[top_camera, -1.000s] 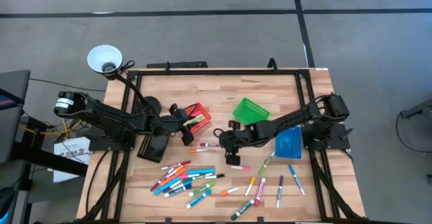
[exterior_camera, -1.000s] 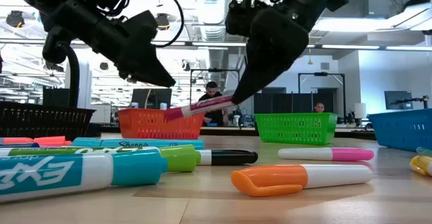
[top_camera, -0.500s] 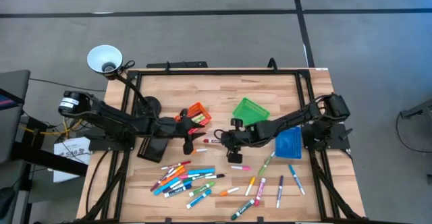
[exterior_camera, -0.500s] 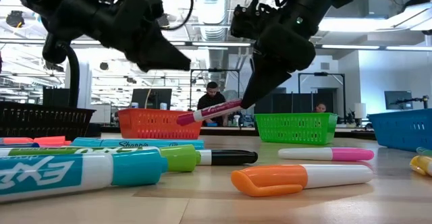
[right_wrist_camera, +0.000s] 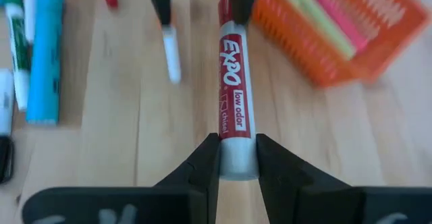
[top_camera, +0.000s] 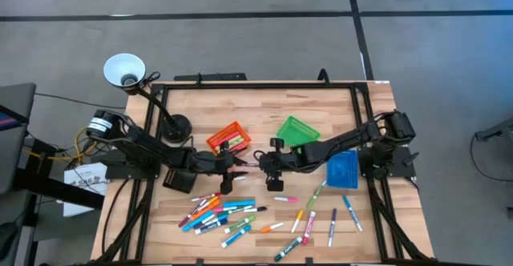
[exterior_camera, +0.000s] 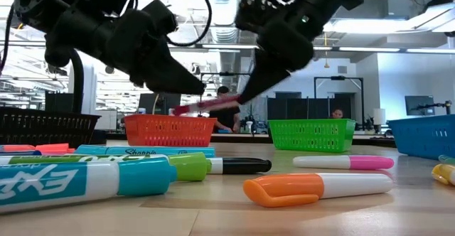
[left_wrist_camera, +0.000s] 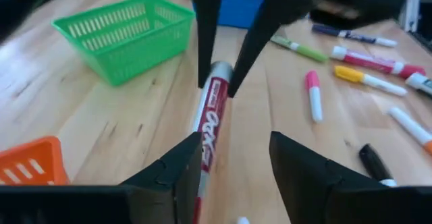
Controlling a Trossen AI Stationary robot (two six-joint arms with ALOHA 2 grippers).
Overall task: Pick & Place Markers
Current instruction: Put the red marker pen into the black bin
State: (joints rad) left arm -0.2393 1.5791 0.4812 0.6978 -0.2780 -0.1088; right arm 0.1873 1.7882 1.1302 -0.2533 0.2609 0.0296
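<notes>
My right gripper (right_wrist_camera: 237, 164) is shut on a red marker (right_wrist_camera: 233, 82) above the table's middle (top_camera: 247, 164). My left gripper (left_wrist_camera: 233, 177) is open. Its fingers stand on either side of the marker's free end, which lies close to one finger (left_wrist_camera: 181, 173). In the low view the marker (exterior_camera: 202, 106) spans the gap between the two grippers, in front of the orange bin (exterior_camera: 169, 129). Many more markers (top_camera: 220, 211) lie loose on the near half of the table. My right gripper pinches the marker's grey end (right_wrist_camera: 236, 155) between its two fingers. The fingers slant down from the table's right and lie along the marker. The marker is lifted clear of the table, nearly level, and points toward my left gripper. My left gripper: I cannot tell whether a finger touches the marker.
An orange bin (top_camera: 227, 138) with markers in it and a green bin (top_camera: 298, 130) stand just beyond the grippers. A blue bin (top_camera: 342, 170) stands at the right and a black bin (top_camera: 180, 178) at the left. A lamp (top_camera: 124, 68) rises at the far left corner.
My left gripper has moved toward the table's right edge and down, away from the orange bin, until its fingers stand around the free end of the red marker. My right gripper has held the marker in about the same place.
</notes>
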